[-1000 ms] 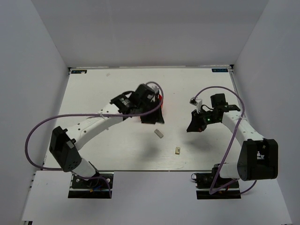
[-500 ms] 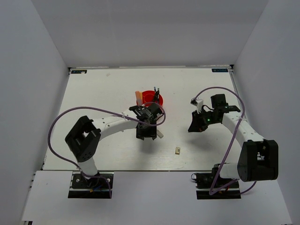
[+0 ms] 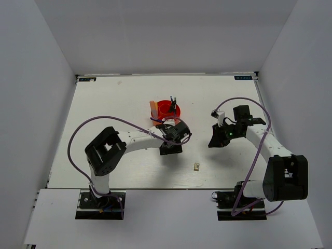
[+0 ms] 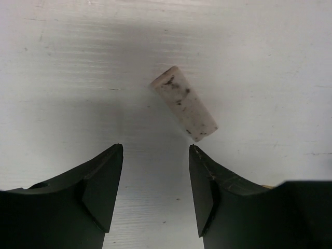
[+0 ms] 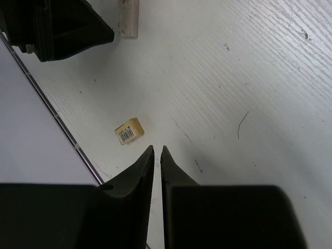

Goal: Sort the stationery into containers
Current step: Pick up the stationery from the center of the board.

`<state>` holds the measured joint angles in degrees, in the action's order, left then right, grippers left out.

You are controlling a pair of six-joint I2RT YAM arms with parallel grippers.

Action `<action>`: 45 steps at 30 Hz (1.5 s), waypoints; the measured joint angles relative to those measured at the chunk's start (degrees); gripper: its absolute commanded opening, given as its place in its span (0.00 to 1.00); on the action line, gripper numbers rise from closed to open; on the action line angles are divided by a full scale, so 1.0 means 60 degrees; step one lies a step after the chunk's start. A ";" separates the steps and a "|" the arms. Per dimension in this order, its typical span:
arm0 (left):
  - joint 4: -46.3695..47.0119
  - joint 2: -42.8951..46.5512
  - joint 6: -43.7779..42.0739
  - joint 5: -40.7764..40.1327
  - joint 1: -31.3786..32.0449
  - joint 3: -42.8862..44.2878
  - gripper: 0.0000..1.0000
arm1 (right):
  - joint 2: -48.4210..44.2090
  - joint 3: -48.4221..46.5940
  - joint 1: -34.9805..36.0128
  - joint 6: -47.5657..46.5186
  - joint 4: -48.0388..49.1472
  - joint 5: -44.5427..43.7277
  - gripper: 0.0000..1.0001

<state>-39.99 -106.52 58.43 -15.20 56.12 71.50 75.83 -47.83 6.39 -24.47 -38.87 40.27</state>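
Observation:
The whitish eraser block (image 4: 184, 104) lies flat on the table, just ahead of my open, empty left gripper (image 4: 155, 148), nearer its right fingertip; neither finger touches it. In the top view my left gripper (image 3: 171, 149) covers the eraser. The tiny beige cube (image 3: 197, 166) lies apart, near the front; it also shows in the right wrist view (image 5: 128, 130). My right gripper (image 5: 157, 148) is shut and empty above the table, right of the cube (image 3: 213, 141). The orange tub (image 3: 177, 111) stands behind the left gripper, with the black scissors handles (image 3: 173, 101) sticking up.
A pale orange stick (image 3: 153, 107) stands at the tub's left rim. The table's front edge (image 5: 62, 129) runs close in front of the cube. The left gripper's body (image 5: 57, 26) and the eraser (image 5: 128, 18) show at the top left of the right wrist view.
My left arm has dropped almost straight down, coming low over the eraser, which it now covers in the top view. The right arm has barely moved.

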 measured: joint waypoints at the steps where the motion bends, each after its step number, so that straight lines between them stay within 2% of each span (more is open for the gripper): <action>1: 0.0076 -0.0022 0.0138 -0.0127 0.0055 0.0000 0.64 | -0.0007 0.0000 0.0000 -0.0004 -0.0004 0.0000 0.13; 9: 0.0943 -0.0025 0.1300 -0.0765 0.0153 -0.0135 0.64 | -0.0106 0.0095 -0.0022 -0.0033 -0.0004 0.0040 0.13; 18: 0.0958 -0.0138 0.2415 -0.1133 0.0149 -0.0157 0.64 | -0.0193 0.0142 -0.0066 -0.0069 -0.0018 0.0106 0.14; 24: 0.0729 -0.0707 0.2827 -0.1461 0.0219 0.0499 0.64 | -0.0251 0.0142 -0.0135 -0.0076 -0.0022 0.0153 0.14; 28: 0.0612 -0.0965 0.2911 -0.1661 0.0291 0.0816 0.60 | -0.0284 0.0142 -0.0193 -0.0080 -0.0026 0.0215 0.14; 34: 0.0262 -0.0965 0.2983 -0.1876 0.0459 0.0816 0.51 | -0.0361 0.0142 -0.0288 -0.0102 -0.0033 0.0335 0.14; 38: -0.0025 -0.0965 0.3002 -0.1993 0.0597 0.0816 0.34 | -0.0382 0.0142 -0.0342 -0.0106 -0.0033 0.0412 0.14; 44: -0.0193 -0.0969 0.2976 -0.2273 0.0812 0.0816 0.19 | -0.0415 0.0142 -0.0455 -0.0102 -0.0051 0.0546 0.14; 45: -0.0215 -0.0969 0.2976 -0.2310 0.0838 0.0816 0.14 | -0.0437 0.0142 -0.0474 -0.0102 -0.0058 0.0568 0.14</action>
<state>-41.28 -112.33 76.29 -29.06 61.14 76.40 73.21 -46.98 3.55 -25.08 -39.22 43.68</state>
